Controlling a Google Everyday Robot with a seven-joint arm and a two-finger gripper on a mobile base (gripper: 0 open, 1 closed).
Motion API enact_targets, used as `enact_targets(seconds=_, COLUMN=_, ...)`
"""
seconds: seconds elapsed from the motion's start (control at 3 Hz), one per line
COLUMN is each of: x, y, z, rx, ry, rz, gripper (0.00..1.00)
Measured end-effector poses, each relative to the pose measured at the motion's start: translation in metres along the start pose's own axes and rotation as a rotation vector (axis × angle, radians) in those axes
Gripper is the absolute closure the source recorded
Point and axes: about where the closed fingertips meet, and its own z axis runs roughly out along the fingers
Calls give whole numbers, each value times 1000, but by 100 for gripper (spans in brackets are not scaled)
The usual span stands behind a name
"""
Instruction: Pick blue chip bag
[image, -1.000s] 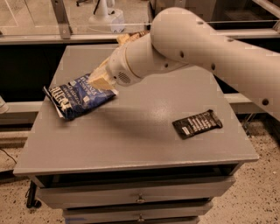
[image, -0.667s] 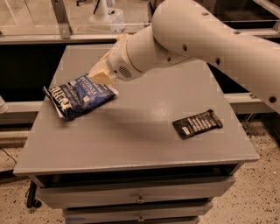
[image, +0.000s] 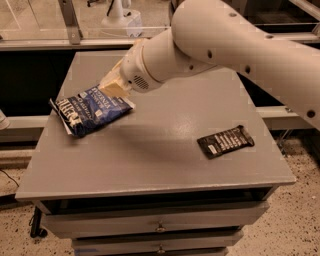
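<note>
The dark navy-blue crinkly chip bag with white lettering (image: 90, 111) lay askew near the left edge of the grey counter (image: 160, 155), about midway between its far and near corners. The cream-coloured gripper (image: 115, 86) on the white arm (image: 215, 45) was over the bag's upper right end; whether it gripped the bag could not be told. A small black bar wrapper (image: 225, 142) lay near the right edge, well apart

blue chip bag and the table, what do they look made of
Blue chip bag: likely thin plastic film, glossy and crinkled, creases catching light. Table: grey painted metal or laminate, smooth with soft sheen; can't tell which. The end effector hangs above the bag's upper right edge.
</note>
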Motion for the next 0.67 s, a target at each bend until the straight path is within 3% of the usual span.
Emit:
enact_targets(seconds=0.33, x=-2, y=-2, z=6, rx=5, ry=-24, rz=-22, gripper=13)
enact_targets(seconds=0.67, x=0, y=-17, z=18, rx=29, ry=-59, rz=-59, gripper=0)
